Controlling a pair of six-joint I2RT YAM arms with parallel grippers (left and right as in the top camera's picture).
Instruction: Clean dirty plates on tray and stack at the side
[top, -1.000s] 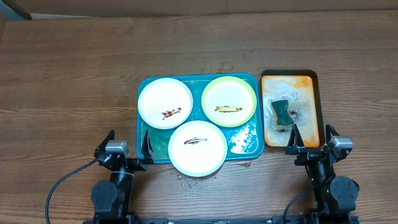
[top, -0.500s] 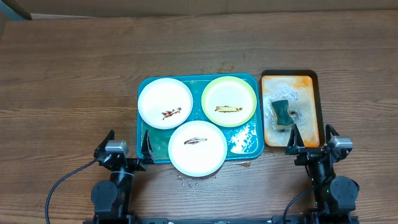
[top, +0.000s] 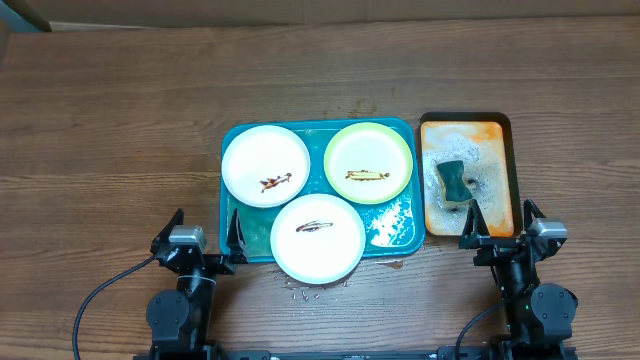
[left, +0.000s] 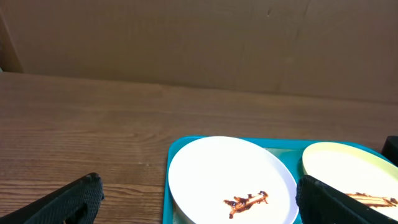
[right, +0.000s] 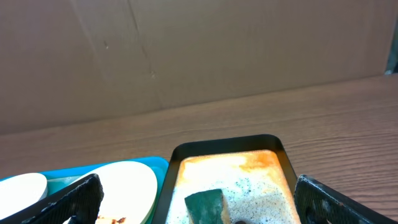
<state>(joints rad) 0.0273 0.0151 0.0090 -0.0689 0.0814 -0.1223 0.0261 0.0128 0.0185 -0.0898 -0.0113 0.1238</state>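
A teal tray (top: 236, 136) holds three small plates, each with a brown smear. A white plate (top: 265, 165) lies at its left, a pale yellow-green plate (top: 368, 162) at its right, and a second white plate (top: 318, 237) overhangs its front edge. My left gripper (top: 205, 238) is open and empty at the table front, left of the tray. In the left wrist view (left: 199, 199) the white plate (left: 230, 171) lies ahead between the fingers. My right gripper (top: 500, 227) is open and empty, in front of the orange tray; the right wrist view (right: 199, 199) shows it too.
A smaller orange tray with a black rim (top: 505, 130) stands right of the teal tray, full of foam, with a green sponge (top: 452, 181) in it; the sponge also shows in the right wrist view (right: 208, 206). A cardboard wall (left: 199, 43) rises behind the table.
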